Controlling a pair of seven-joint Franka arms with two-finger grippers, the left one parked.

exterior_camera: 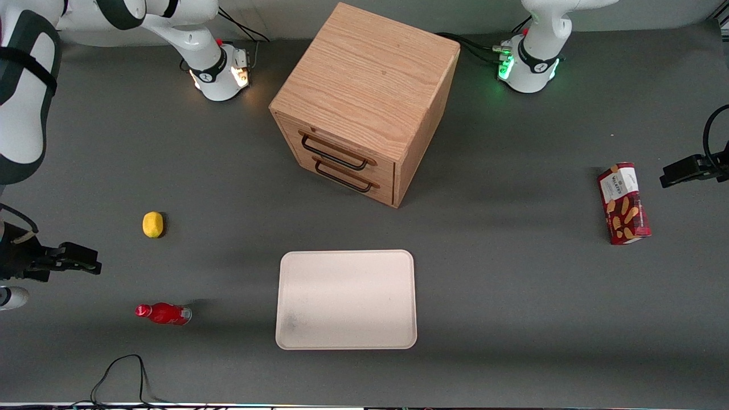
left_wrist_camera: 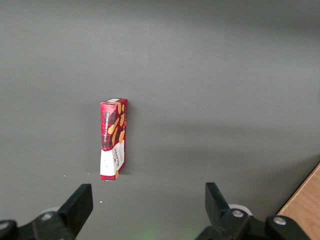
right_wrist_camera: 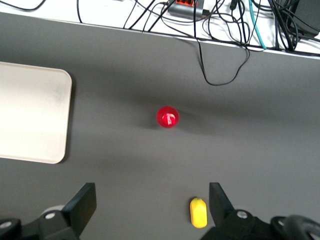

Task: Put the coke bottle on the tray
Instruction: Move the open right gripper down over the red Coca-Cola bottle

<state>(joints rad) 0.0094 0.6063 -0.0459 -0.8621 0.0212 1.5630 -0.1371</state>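
One small red plastic coke bottle [exterior_camera: 163,314] with red cap. One large flat cream-white rectangular tray [exterior_camera: 346,299]. One yellow lemon [exterior_camera: 152,224]. One red rectangular cookie box [exterior_camera: 623,203]. One light wooden cabinet [exterior_camera: 364,99], two drawers, two dark handles. One working-arm gripper [exterior_camera: 85,263], above tabletop near lemon, fingers apart.

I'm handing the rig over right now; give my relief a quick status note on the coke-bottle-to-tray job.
Gripper: open, holding nothing, raised above the table at the working arm's end, above the coke bottle and the lemon.
Coke bottle: standing on the table, beside the tray, apart from it.
Tray: bare, in front of the wooden drawer cabinet.
Done: nothing yet.
Left: descend, grasp the bottle, carry it over, set it on the tray.
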